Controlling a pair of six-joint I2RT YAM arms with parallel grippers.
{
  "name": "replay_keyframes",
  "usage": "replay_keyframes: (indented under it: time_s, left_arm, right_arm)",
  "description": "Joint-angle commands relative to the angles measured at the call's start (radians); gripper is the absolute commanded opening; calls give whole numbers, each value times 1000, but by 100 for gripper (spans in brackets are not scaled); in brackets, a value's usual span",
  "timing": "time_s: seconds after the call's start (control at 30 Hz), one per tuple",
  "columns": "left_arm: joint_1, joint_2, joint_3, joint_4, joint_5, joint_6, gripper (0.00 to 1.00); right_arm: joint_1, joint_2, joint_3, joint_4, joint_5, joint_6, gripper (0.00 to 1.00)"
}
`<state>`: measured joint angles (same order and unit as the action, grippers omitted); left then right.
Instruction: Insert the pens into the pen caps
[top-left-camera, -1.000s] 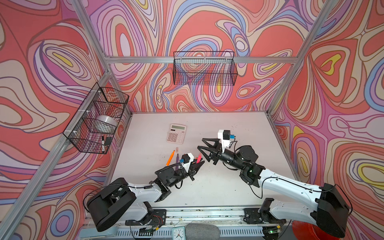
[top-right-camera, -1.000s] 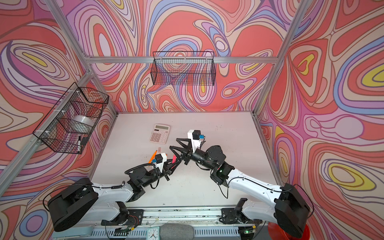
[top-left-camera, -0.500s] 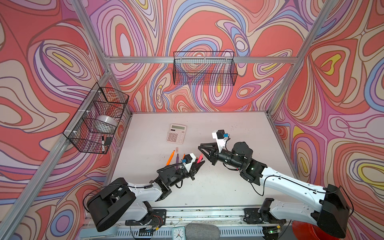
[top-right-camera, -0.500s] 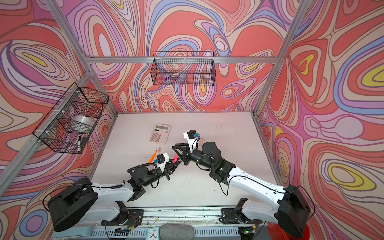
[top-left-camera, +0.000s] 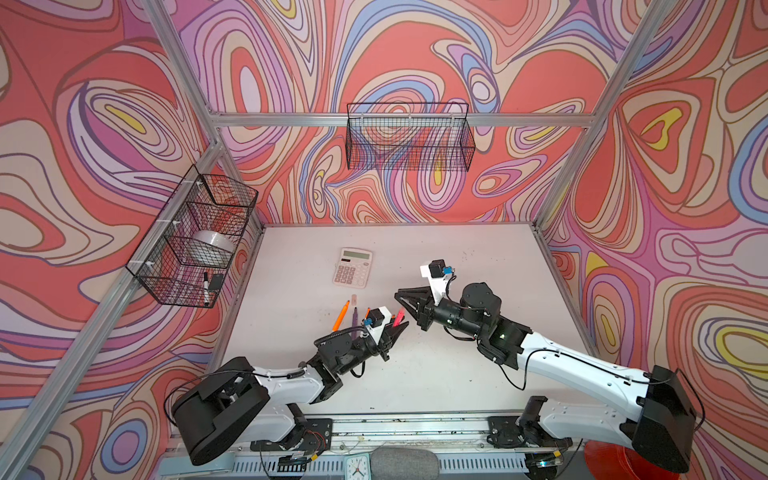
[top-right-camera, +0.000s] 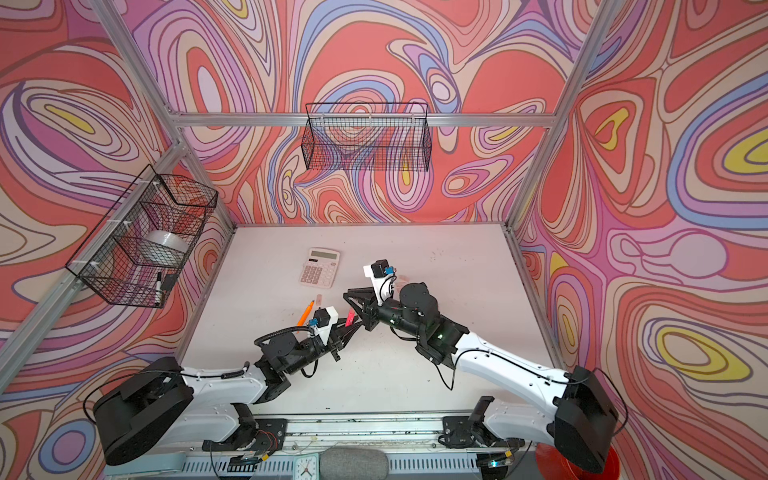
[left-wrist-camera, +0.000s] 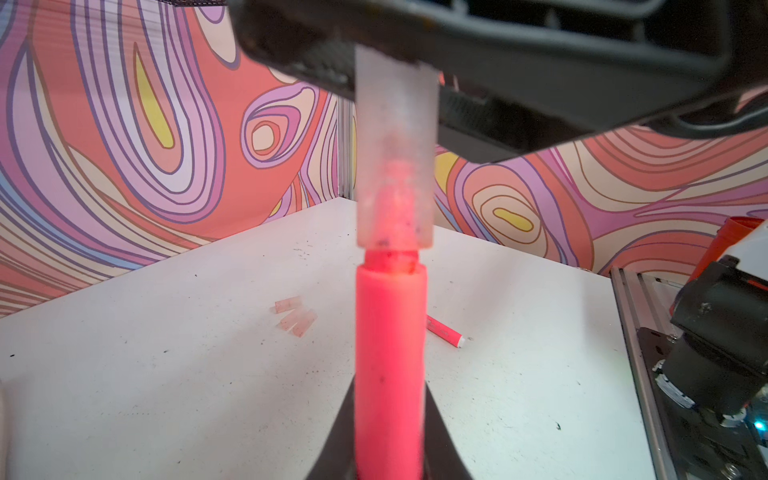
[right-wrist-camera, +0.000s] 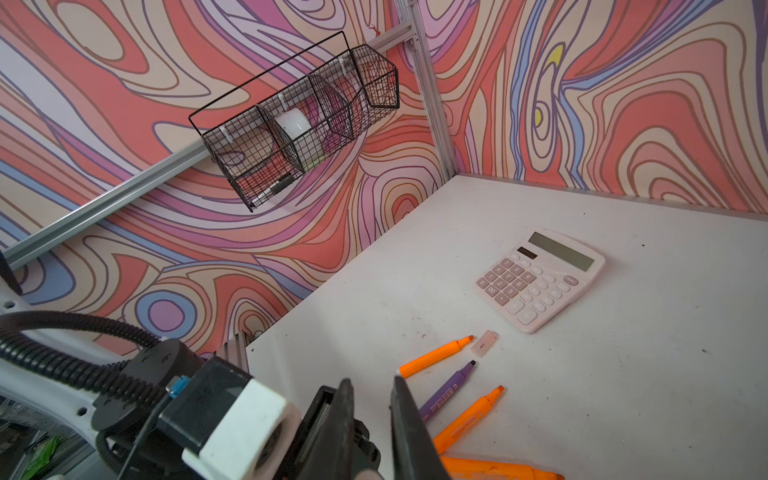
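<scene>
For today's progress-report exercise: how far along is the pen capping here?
Done: no capped pen shows. In hand: left fingers hold a pink pen, right fingers a cap, partly over its tip, not seated. Left: three orange pens, a purple pen, loose caps; second pink pen half hidden.

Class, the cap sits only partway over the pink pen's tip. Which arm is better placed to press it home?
Probably right: the right fingers grip the cap, in line with the pink pen that the left fingers steady.

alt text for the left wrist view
A pink pen in the left gripper has its tip partly inside a translucent cap gripped by the right gripper. Beyond, three loose caps and a second pink pen lie on the table.
</scene>
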<state>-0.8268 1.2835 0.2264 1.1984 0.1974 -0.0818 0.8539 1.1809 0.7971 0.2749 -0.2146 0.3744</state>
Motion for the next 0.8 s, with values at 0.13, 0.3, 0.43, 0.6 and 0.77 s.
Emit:
replay_keyframes:
  time_s: [0.13,0.3,0.43,0.6,0.77]
  left_arm:
    - [0,-61,22,18,-58,0,0]
    - [0,-51,21,34,-54,-3,0]
    - [0,-55,21,30,-61,-3,0]
    - [-1,-67,24,5,-72,-3,0]
    - [0,-66,24,9,-65,-3,0]
  right_arm:
    - [69,32,-5,-132,-17,168,10]
    - [107,33,14,-157,29,202,10]
    - [156,33,55,-228,115,199,10]
    - [216,20,84,-317,274,174,13]
    - [231,11,42,-219,204,104,26]
